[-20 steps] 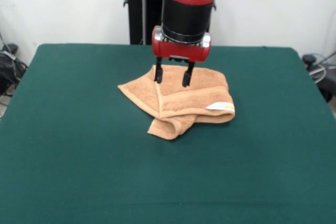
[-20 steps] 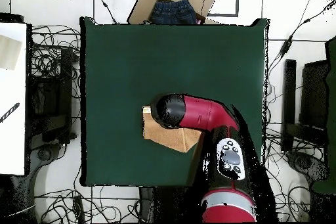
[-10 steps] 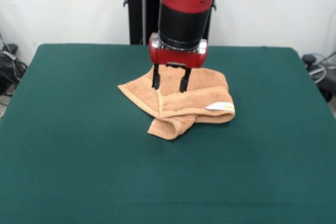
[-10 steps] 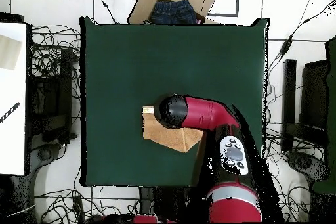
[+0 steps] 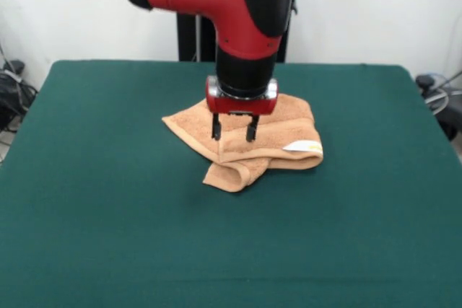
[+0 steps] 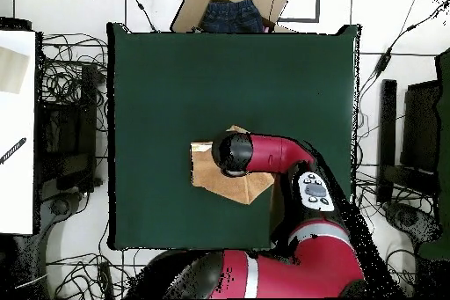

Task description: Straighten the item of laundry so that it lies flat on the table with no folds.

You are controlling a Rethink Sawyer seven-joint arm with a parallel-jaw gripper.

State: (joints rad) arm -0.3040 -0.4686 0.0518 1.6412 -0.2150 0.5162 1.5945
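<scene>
You have most of the job left: the towel [image 5: 249, 138] lies folded over itself near the middle of the table [image 5: 108, 214], one corner rolled under at its 7 o'clock and the white tag [image 5: 303, 147] at 4 o'clock. The gripper [image 5: 232, 135] stands over it, fingers apart, holding nothing. Overhead, the arm [image 6: 264, 153] hides much of the cloth, so you cannot count the layers.

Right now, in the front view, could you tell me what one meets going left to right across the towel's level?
Bare table → towel's left corner → hand, open above the towel → white tag → bare table again.
</scene>
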